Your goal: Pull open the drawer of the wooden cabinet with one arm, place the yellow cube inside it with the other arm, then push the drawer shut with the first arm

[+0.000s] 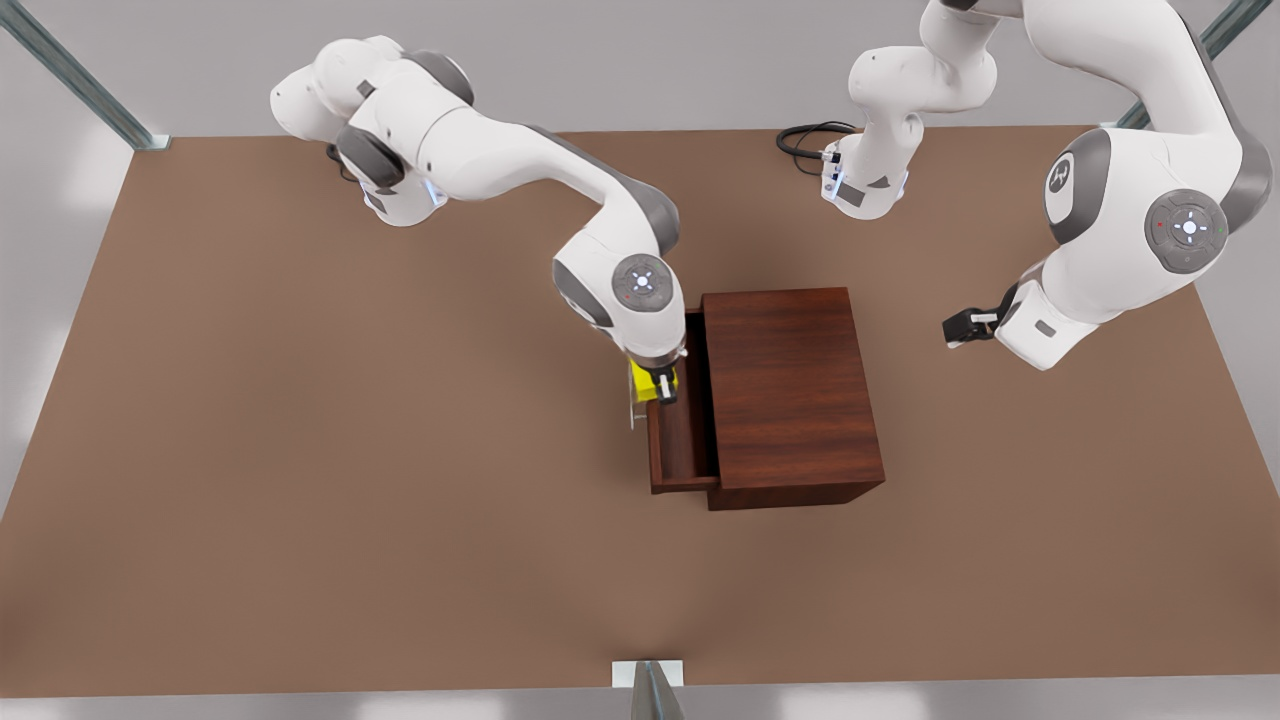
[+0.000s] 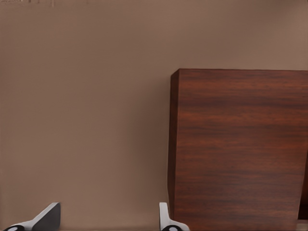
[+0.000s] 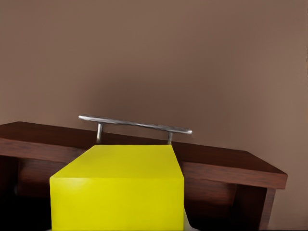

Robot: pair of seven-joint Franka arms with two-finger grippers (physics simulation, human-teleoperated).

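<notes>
The wooden cabinet (image 1: 790, 395) stands mid-table with its drawer (image 1: 682, 440) pulled out toward the front view's left. The silver handle (image 3: 134, 124) shows on the drawer's front panel (image 3: 216, 166). My right gripper (image 1: 654, 389), on the arm at the front view's left, is shut on the yellow cube (image 1: 646, 380) and holds it over the front part of the open drawer. The cube (image 3: 120, 187) sits just short of the handle in the right wrist view. My left gripper (image 1: 958, 328) hangs open and apart, to the front view's right of the cabinet (image 2: 240, 149). Its fingertips (image 2: 48, 216) hold nothing.
The brown tabletop (image 1: 300, 450) is bare around the cabinet. Black cables (image 1: 805, 138) lie by the arm base at the back. Metal frame posts stand at the back corners and at the front edge (image 1: 650, 690).
</notes>
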